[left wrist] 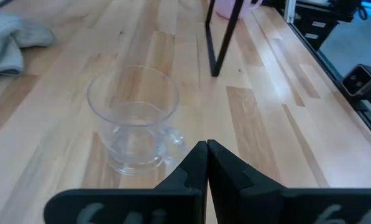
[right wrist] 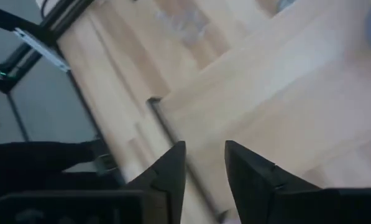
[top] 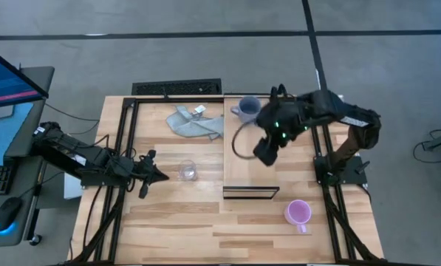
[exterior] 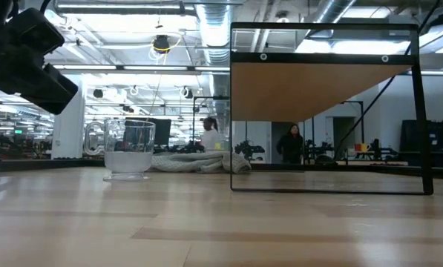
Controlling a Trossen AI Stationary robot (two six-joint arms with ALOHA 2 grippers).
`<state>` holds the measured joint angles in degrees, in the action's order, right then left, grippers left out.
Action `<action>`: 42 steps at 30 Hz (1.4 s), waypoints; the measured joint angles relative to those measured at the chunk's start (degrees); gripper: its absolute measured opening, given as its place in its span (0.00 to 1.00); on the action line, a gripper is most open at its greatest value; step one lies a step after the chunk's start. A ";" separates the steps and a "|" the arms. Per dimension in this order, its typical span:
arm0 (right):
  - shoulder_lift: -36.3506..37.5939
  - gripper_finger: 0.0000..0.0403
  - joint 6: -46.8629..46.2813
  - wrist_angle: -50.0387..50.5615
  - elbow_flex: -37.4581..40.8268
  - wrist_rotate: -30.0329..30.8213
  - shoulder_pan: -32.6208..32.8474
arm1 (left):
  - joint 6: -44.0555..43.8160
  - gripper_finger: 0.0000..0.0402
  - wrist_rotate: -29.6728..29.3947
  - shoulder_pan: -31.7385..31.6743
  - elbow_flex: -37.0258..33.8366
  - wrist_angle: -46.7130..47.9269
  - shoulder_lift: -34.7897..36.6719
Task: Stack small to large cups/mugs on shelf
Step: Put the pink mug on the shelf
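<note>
The small clear glass cup (top: 187,171) stands upright on the tabletop left of the shelf; it also shows in the low view (exterior: 128,148). My left gripper (top: 159,175) is shut and empty, just left of the cup (left wrist: 135,118), with its tips (left wrist: 207,149) close to the cup's small handle. The blue-grey mug (top: 247,108) stands on the far end of the shelf (top: 238,177). My right gripper (top: 264,152) is open and empty, hovering over the shelf's middle (right wrist: 284,93). The pink-purple mug (top: 298,213) stands on the table to the near right of the shelf.
A grey cloth (top: 194,122) lies on the table at the far side, left of the shelf. The shelf's dark metal legs (exterior: 421,111) stand on the tabletop. People stand in the room behind the table (exterior: 291,144). A monitor and keyboard are off the table's left.
</note>
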<state>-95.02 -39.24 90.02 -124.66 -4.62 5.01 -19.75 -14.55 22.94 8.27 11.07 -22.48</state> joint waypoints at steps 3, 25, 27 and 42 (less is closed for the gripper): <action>-0.77 0.30 -8.98 -0.02 0.01 0.11 4.98 | -0.86 0.00 1.01 -0.02 -0.02 -0.03 0.00; -0.61 0.32 -42.34 -0.62 13.09 1.32 30.87 | -6.87 0.00 0.77 -0.02 -0.02 -1.53 0.00; -0.61 0.31 -46.49 -1.78 13.09 1.49 31.93 | -7.21 0.00 0.77 -0.01 -0.02 -1.53 0.00; -0.69 0.42 -46.29 -0.76 13.09 1.74 33.16 | -7.50 0.00 0.75 0.00 -0.02 -1.45 0.00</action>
<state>-95.71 -85.54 89.26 -111.57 -2.88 38.17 -27.24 -13.80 22.94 8.25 9.62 -22.48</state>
